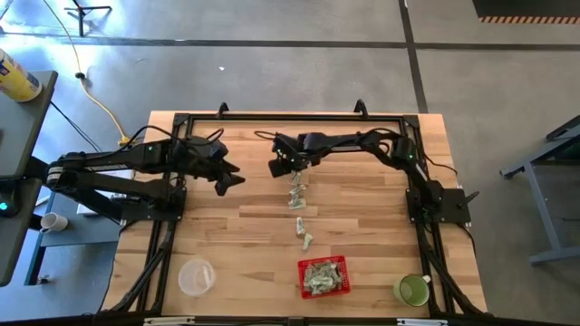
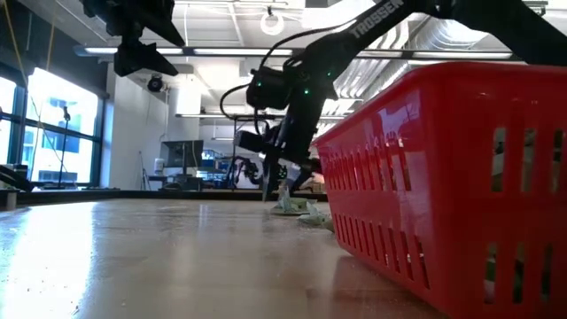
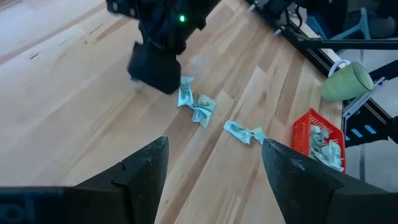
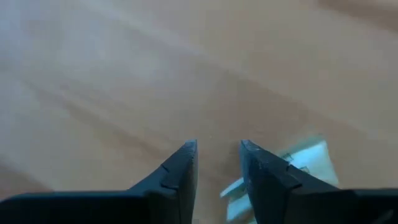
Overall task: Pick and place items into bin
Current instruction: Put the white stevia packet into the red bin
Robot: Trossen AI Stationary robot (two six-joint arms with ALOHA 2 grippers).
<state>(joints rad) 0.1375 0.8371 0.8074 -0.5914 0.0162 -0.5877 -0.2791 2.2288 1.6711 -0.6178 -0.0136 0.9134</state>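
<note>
The right gripper [image 1: 288, 168], jaws slightly parted and empty, hangs over the candy [image 1: 296, 192] farthest from the basket [image 1: 323, 276], likely to grab it. The left gripper [image 1: 227, 177] waits open, well away from the basket.

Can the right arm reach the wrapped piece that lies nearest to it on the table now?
Probably yes. The right end effector hangs just above the nearest wrapped piece, fingers slightly apart, and nothing lies between them. The left end effector waits off to the side.
</note>
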